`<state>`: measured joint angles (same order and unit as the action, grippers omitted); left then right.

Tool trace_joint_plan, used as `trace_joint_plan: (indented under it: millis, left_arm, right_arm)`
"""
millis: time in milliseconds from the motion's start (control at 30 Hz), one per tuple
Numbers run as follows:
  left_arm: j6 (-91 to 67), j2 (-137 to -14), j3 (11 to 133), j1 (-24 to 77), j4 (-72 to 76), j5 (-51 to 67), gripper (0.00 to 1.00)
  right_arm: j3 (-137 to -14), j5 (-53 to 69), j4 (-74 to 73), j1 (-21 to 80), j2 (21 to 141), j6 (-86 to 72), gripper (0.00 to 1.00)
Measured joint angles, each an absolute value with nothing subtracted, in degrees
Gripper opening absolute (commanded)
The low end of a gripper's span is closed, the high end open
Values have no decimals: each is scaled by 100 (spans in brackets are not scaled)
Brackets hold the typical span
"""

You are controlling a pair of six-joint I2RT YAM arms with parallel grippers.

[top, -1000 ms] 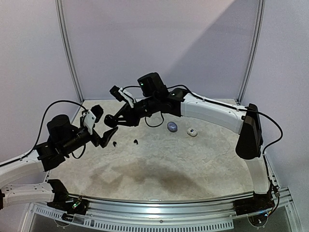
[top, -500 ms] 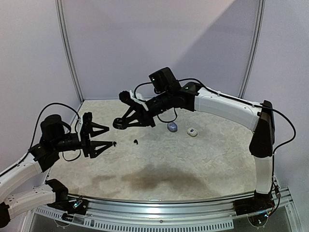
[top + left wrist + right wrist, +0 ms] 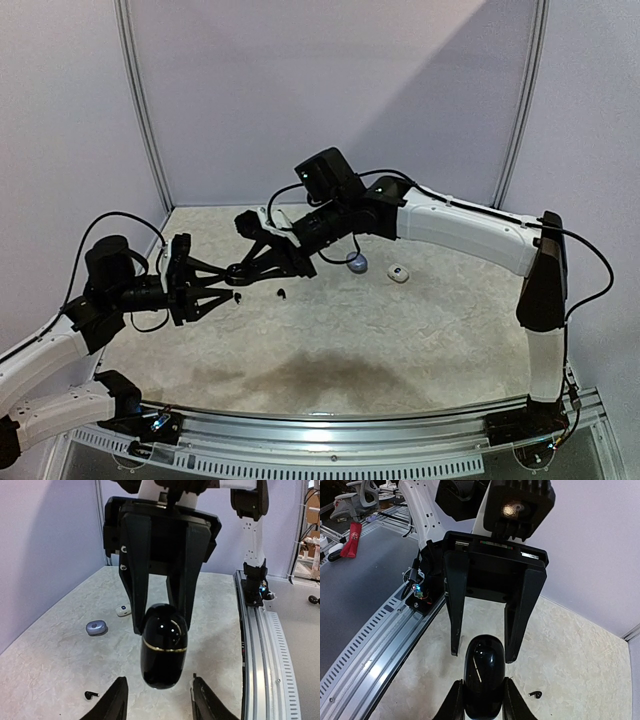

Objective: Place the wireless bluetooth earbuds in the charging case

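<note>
Black earbud: lying loose on the tabletop, near the raised case.
Charging case: hanging in the air, a glossy black egg with a gold seam.
Right claw: pinching one end of it.
Left claw: standing apart around the other end.
Tabletop: showing a pale marbled pattern.
Walls: enclosing it, plain lilac.

Pale lilac walls enclose a mottled beige tabletop.

The black charging case ran off the right wrist view's bottom edge. Flanking the case, the left gripper had cropped jaws, contact unclear. An earbud near the case was too small to detail.
</note>
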<state>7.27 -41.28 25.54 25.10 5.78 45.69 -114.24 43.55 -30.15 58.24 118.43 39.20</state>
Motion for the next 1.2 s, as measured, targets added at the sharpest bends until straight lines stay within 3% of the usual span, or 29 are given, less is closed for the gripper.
trace_joint_plan:
  millis: [100, 467, 667, 867, 1200]
  left_arm:
    - [731, -4130, 2554, 2512, 591, 4580, 36]
    - [740, -4272, 2609, 2622, 668, 4532, 35]
    - [757, -4327, 2639, 2672, 668, 4458, 20]
    - [808, -4333, 2648, 2689, 670, 4425, 39]
    - [858, -4436, 2685, 2808, 701, 4372, 35]
  right_arm:
    - [-11472, 4335, -3057, 5824, 11845, 3931, 0]
    - [-11487, 4226, -3170, 5848, 11848, 3931, 0]
    - [-11491, 4187, -3214, 5850, 11848, 3929, 0]
    - [-11511, 4160, -3216, 5852, 11850, 3889, 0]
    - [-11522, 4106, -3232, 5861, 11861, 3820, 0]
